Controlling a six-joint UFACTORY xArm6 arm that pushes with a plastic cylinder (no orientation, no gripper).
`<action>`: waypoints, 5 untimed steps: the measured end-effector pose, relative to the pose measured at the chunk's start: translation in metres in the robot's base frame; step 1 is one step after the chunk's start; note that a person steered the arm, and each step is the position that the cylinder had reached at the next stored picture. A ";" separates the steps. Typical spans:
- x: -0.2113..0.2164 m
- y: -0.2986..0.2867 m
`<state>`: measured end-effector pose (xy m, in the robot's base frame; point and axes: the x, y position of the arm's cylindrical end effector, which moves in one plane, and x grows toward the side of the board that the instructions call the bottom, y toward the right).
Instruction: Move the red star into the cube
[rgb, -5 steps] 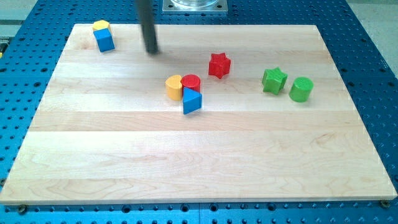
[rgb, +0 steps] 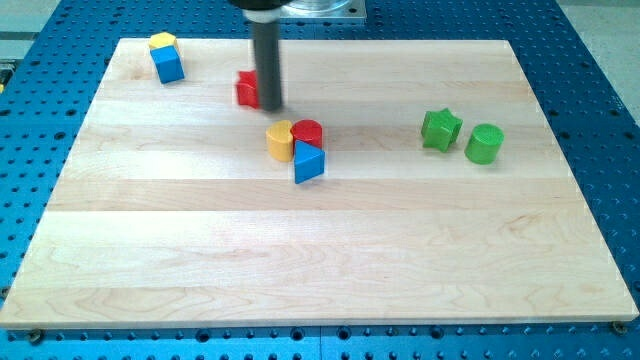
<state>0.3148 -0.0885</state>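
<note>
My tip (rgb: 270, 106) down on table (rgb: 300, 250) near top edge, left of centre, touching right side of red star (rgb: 246, 89), rod partly hiding it. No gripper fitted: bare rod. Blue cube (rgb: 169, 65) in top-left corner, well left of star, yellow block (rgb: 162, 41) touching its top side. Yellow heart, red cylinder (rgb: 308, 132), blue wedge (rgb: 308, 162) clustered mid-table. Green star (rgb: 440, 129) and green cylinder (rgb: 484, 143) near right edge.

No legible text, label, brand, number or sign appears anywhere in the camera view: none on the worktop (rgb: 320, 250), none on the coloured blocks, none on the surrounding blue perforated base (rgb: 610, 120).
</note>
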 end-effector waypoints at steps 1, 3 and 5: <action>-0.026 -0.064; -0.027 0.031; 0.004 0.291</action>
<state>0.3189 0.2028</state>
